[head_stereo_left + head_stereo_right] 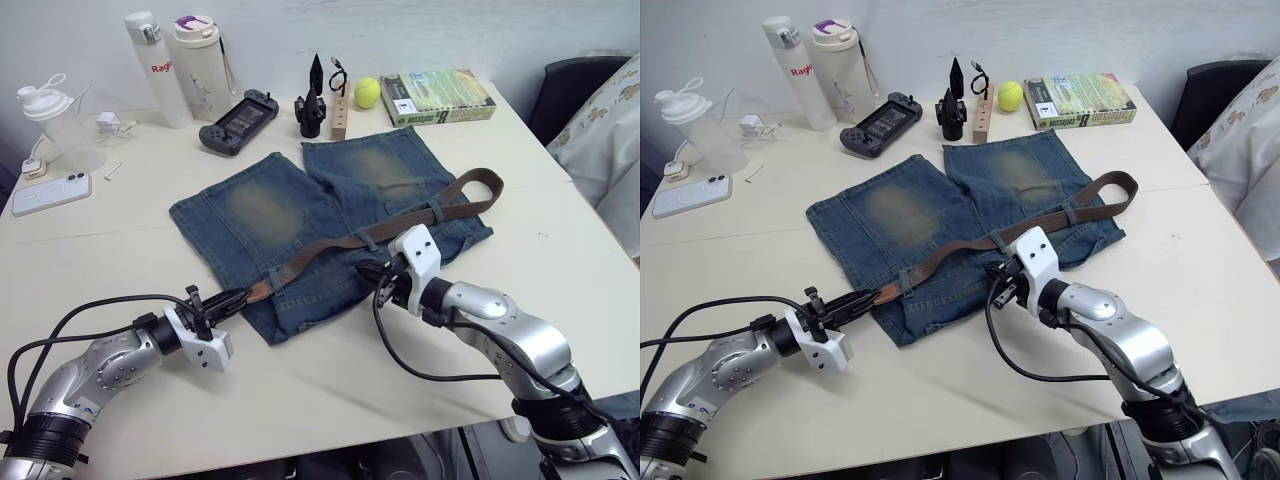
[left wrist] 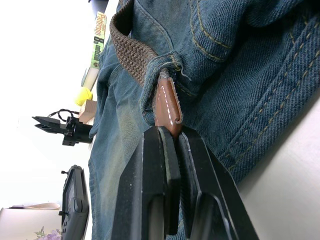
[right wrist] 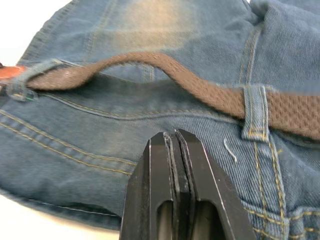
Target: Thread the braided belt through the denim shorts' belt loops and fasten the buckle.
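Note:
The denim shorts (image 1: 300,215) lie flat on the white table, waistband toward me. The braided belt (image 1: 330,247) runs along the waistband under a belt loop (image 3: 254,112) and another belt loop (image 2: 160,67), then curls back at the far right (image 1: 488,182). My left gripper (image 1: 240,297) is at the waistband's left end, shut on the belt's smooth leather tip (image 2: 167,105). At the middle of the waistband my right gripper (image 1: 375,270) is shut, its tips low over the denim just below the belt, holding nothing I can see. The buckle is hidden.
Along the table's far side stand two bottles (image 1: 160,68), a shaker cup (image 1: 60,125), a phone (image 1: 50,192), a game controller (image 1: 238,120), a wooden block (image 1: 340,115), a tennis ball (image 1: 367,92) and a book (image 1: 437,96). A dark chair (image 1: 575,90) is beyond the table's right edge.

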`<state>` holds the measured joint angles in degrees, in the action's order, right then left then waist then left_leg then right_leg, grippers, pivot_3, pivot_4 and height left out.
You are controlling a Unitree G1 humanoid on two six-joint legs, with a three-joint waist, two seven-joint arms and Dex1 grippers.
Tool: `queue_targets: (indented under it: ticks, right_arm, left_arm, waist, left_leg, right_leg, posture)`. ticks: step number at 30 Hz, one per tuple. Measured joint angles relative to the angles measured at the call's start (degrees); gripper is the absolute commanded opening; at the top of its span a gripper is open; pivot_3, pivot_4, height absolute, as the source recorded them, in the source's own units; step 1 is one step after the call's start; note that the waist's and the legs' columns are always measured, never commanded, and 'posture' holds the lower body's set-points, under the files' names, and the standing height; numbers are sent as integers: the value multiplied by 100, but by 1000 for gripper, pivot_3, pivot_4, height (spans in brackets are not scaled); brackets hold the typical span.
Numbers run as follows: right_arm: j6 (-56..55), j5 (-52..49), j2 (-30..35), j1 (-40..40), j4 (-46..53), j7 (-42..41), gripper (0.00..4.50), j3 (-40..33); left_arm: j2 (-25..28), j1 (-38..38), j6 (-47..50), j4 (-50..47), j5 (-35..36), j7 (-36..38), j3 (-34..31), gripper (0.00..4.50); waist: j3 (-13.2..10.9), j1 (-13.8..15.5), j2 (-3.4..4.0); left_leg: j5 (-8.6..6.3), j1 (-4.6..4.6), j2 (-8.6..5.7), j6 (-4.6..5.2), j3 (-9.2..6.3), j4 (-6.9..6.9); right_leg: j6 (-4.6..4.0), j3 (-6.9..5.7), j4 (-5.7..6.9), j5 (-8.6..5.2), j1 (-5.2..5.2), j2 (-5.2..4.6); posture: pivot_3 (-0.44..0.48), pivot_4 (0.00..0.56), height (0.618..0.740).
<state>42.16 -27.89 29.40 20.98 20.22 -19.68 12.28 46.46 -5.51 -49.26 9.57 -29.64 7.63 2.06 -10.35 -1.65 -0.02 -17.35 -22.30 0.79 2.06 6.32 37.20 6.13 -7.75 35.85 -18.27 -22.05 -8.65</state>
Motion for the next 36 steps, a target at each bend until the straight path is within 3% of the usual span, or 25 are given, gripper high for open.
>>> queue_targets:
  ticks: [6,12,16,20,24,30,36]
  right_arm:
    - [448,416,-317,207,-371,168,56,166]
    - [1021,386,-614,341,-361,161,56,21]
    - [1187,388,-760,340,-338,144,56,-62]
    - [1301,433,-926,369,-368,145,56,-138]
    - [1346,453,-1018,384,-374,118,56,-140]
    - [1403,514,-1088,436,-418,70,56,-140]
    - [1404,539,-1157,461,-466,37,0,-153]
  left_arm:
    - [102,200,-87,-18,35,-6,-114,0]
    - [1196,912,-1120,721,-29,-303,-529,0]
    - [2365,1318,-2016,2551,-847,-1385,-808,0]
    - [3084,1176,-2122,3773,-1858,-2829,-405,0]
    - [3410,773,-1901,4367,-2572,-3886,237,0]
    - [3446,266,-1711,4733,-2936,-4699,1064,0]
    - [3503,78,-1924,4955,-2861,-5020,1325,2330]
  waist:
    - [4,-21,-7]
    - [20,-69,-33]
    - [23,-75,-42]
    - [37,-48,-69]
    - [39,-51,-72]
    - [39,-59,-72]
    - [40,-77,-73]
  left_leg:
    - [0,6,6,0,3,0]
    - [-8,15,21,-12,7,-6]
    - [-17,16,23,-8,20,-10]
    - [-28,12,21,9,47,-10]
    - [-25,9,22,0,64,-13]
    - [-25,11,23,-3,75,-11]
    - [-26,11,24,-5,79,-10]
  right_leg:
    - [-1,0,2,1,1,1]
    - [-13,-4,3,0,-2,6]
    - [-17,-13,8,-2,-11,6]
    - [-17,-11,14,-2,-32,6]
    - [-17,-15,24,-2,-47,9]
    - [-17,-14,34,-2,-54,8]
    - [-17,-15,37,-2,-57,7]
  posture:
    - [0,150,723]
    - [0,150,723]
    - [0,150,723]
    - [0,150,723]
    - [0,150,723]
    - [0,150,723]
    - [0,150,723]
